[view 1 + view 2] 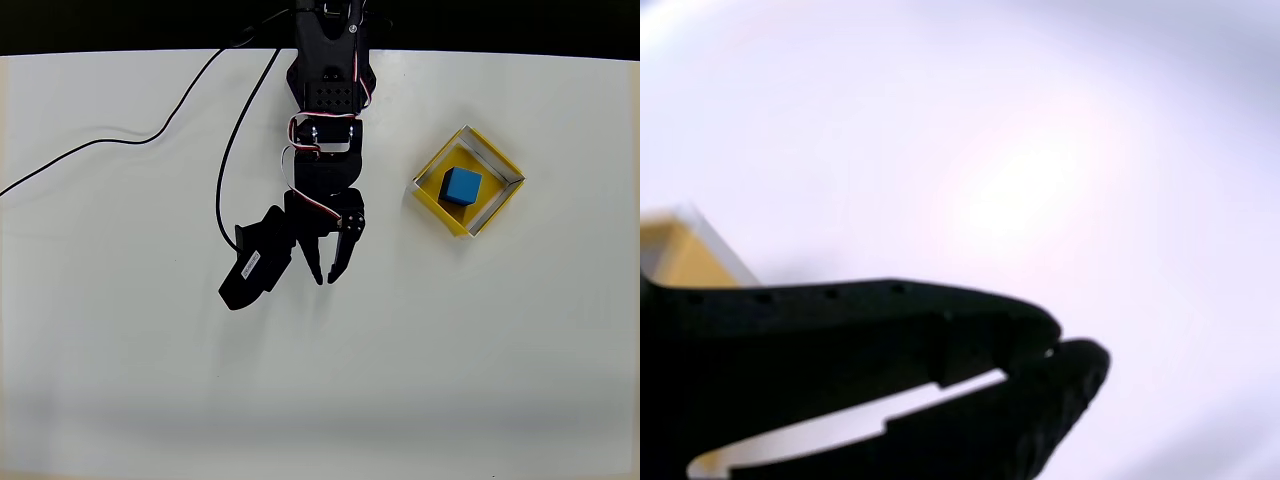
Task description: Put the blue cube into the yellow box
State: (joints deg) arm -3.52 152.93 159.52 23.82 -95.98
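- While the blue cube [462, 186] sits on the floor of the yellow box [497, 203], toward the middle of the tray, the task looks done as far as placement goes.
- In the overhead view the box lies turned like a diamond on the white desk [480, 360], to the right of the arm [328, 90], and the cube rests flat inside its pale rim, apart from the walls.
- The hand [326, 272] hangs over bare desk well to the left of the box, holding nothing.
- In the wrist view its two black fingers [970, 330] meet at the tips, with a thin slit of light behind them, so I read the hand as pressed together and empty; a yellow corner of the box [680, 250] shows at the left edge there.
- Judging by its plain, sharp-edged faces, the cube should be light and rigid, with no give under the pads.
- Its smooth sides may be somewhat slippery, so a square pinch on two opposite flat faces, near mid-height, would suit it best.
- Any regrasp would need the hand to come straight down, since the rim stands near the cube's sides and an angled approach could nudge the light tray.
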